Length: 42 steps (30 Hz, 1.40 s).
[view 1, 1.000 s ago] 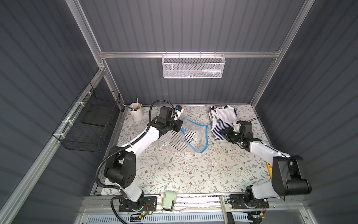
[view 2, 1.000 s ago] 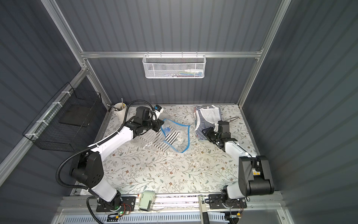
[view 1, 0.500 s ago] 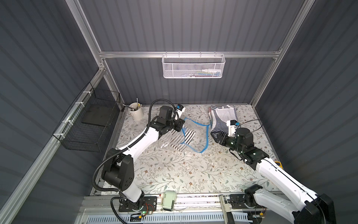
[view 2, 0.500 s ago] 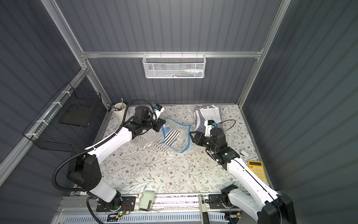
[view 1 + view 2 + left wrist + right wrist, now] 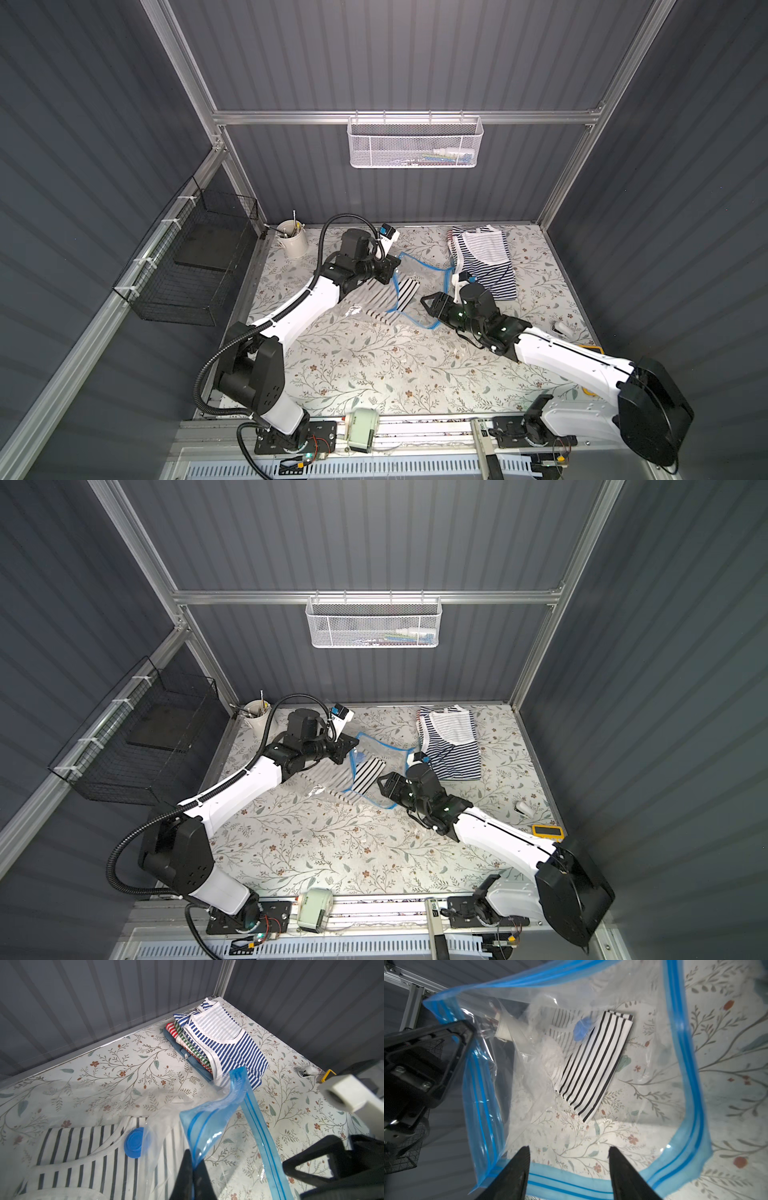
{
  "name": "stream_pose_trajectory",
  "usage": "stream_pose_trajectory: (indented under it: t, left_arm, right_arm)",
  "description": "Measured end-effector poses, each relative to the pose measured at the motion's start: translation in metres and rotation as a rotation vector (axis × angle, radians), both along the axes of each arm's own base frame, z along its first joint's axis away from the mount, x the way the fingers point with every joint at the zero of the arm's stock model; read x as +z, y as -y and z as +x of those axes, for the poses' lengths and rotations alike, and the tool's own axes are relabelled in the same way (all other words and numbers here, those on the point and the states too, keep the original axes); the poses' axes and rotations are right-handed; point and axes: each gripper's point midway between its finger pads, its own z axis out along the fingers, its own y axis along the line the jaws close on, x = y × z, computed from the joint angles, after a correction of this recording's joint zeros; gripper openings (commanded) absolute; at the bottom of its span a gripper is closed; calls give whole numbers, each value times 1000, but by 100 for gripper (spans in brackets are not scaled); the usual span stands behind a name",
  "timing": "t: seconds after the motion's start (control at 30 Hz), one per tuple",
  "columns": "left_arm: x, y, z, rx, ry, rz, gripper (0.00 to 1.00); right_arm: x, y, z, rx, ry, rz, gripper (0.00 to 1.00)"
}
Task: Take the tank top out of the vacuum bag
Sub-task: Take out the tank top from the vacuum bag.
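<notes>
The vacuum bag (image 5: 428, 276), clear with a blue zip strip, lies mid-table with its mouth held open. A folded black-and-white striped tank top (image 5: 596, 1059) lies inside it, beside the round blue valve cap (image 5: 134, 1142); the tank top (image 5: 405, 291) also shows in both top views. My left gripper (image 5: 193, 1160) is shut on the bag's upper zip lip and holds it raised. My right gripper (image 5: 569, 1153) stands open at the bag's mouth, just above the lower zip strip (image 5: 571, 1182), with nothing between its fingers. In a top view the right gripper (image 5: 384, 785) points at the tank top (image 5: 368, 773).
A stack of folded striped tops (image 5: 484, 259) sits at the back right. A white cup with tools (image 5: 292, 243) stands back left. A black wire basket (image 5: 195, 266) hangs on the left wall. A yellow calculator (image 5: 547, 831) and a small white object (image 5: 561, 328) lie at the right edge.
My right arm has swung from the stack of tops over to the bag's mouth, and its jaws have opened wider. The left gripper keeps hold of the bag's lip.
</notes>
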Motion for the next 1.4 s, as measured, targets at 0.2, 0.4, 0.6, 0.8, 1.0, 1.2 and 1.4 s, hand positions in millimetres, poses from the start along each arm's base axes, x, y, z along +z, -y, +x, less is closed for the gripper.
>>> stream_pose_trajectory:
  t: [0.2,0.4,0.6,0.8,1.0,1.2,1.4]
  left_arm:
    - [3,3,-7,-22,-3,-20,0]
    - [17,3,-12,-32,19,-43,0]
    - [22,3,-13,-35,27,-49,0]
    - [22,3,-14,-37,27,-51,0]
    - [24,4,-14,-42,33,-58,0]
    - [30,3,-15,-42,47,-65,0]
    - [30,4,-15,-40,42,-70,0]
  right_arm:
    - [-4,-24,8,-20,-39,9,60]
    - [-16,-27,11,-43,-69,9,57]
    - [-22,-33,17,-51,-94,-2,54]
    - [-31,-39,26,-75,-134,-2,53]
    - [-51,-62,47,-76,-207,-30,52]
    - [-74,-71,51,-78,-270,-35,52]
    - [-110,-66,41,-106,-370,-53,52]
